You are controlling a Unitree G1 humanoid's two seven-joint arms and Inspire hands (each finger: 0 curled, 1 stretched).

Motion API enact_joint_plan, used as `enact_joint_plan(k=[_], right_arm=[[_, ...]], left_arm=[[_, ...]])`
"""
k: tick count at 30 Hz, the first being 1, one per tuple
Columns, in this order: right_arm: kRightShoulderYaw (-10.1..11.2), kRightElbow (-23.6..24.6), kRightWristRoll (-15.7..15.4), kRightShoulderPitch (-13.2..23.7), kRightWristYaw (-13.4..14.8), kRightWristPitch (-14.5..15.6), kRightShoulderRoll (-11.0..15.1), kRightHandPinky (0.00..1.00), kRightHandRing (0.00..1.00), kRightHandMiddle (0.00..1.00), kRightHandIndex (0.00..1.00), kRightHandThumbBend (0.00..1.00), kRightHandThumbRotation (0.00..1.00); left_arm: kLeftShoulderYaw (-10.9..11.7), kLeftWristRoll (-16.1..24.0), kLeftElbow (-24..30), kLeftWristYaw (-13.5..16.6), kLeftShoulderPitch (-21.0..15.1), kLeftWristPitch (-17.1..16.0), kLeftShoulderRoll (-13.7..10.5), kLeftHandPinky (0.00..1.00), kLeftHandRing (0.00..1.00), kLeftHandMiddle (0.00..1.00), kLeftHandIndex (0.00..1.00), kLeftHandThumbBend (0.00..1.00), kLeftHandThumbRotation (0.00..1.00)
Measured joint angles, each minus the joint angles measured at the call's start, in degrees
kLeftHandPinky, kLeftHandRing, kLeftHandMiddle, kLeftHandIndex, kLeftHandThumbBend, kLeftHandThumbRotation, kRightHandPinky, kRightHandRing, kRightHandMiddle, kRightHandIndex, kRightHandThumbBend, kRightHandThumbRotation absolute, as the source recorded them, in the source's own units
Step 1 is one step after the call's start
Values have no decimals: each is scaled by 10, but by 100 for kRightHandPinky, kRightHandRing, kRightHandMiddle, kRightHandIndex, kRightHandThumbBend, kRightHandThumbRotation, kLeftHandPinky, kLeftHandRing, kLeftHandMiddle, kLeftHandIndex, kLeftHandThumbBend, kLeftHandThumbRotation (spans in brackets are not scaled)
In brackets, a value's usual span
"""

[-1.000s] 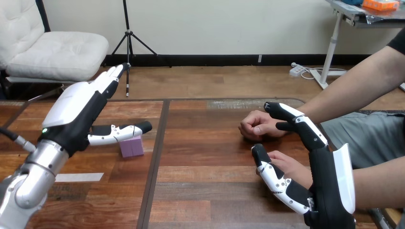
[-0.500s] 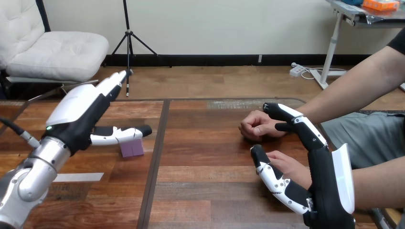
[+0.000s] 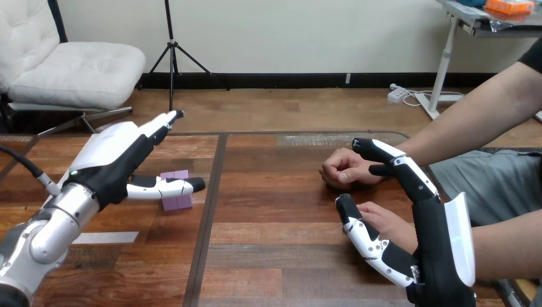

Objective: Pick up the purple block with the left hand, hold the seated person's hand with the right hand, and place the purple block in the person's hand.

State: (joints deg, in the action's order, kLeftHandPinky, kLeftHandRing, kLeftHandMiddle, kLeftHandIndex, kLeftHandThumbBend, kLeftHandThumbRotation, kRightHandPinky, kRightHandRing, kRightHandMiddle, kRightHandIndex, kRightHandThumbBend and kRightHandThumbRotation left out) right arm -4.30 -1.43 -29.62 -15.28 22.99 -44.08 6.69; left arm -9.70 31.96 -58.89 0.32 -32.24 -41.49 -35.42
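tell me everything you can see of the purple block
The purple block is a small, pale purple, cube-like piece with flat matte faces. It sits upright on the left half of the wooden table. The left hand hovers over it with fingers straight and its thumb crossing the block's front face. Whether the thumb touches the block cannot be told.

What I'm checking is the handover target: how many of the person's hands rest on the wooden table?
2. A fist at the right, beside the fingers of the robot's black-and-white right hand; the other hand nearer, between its thumb and fingers, partly hidden.
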Motion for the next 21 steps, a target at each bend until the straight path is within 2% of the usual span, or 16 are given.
enact_joint_plan(k=[13,21], right_arm=[[0,0,1,0,-1,1,0,70,77,77,76,43,35],[0,0,2,0,-4,1,0,70,77,77,76,43,35]], left_arm=[[-19,0,-43,-21,-32,14,0,91,97,98,98,87,64],[-29,0,-64,-23,-45,19,1,91,96,98,97,87,63]])
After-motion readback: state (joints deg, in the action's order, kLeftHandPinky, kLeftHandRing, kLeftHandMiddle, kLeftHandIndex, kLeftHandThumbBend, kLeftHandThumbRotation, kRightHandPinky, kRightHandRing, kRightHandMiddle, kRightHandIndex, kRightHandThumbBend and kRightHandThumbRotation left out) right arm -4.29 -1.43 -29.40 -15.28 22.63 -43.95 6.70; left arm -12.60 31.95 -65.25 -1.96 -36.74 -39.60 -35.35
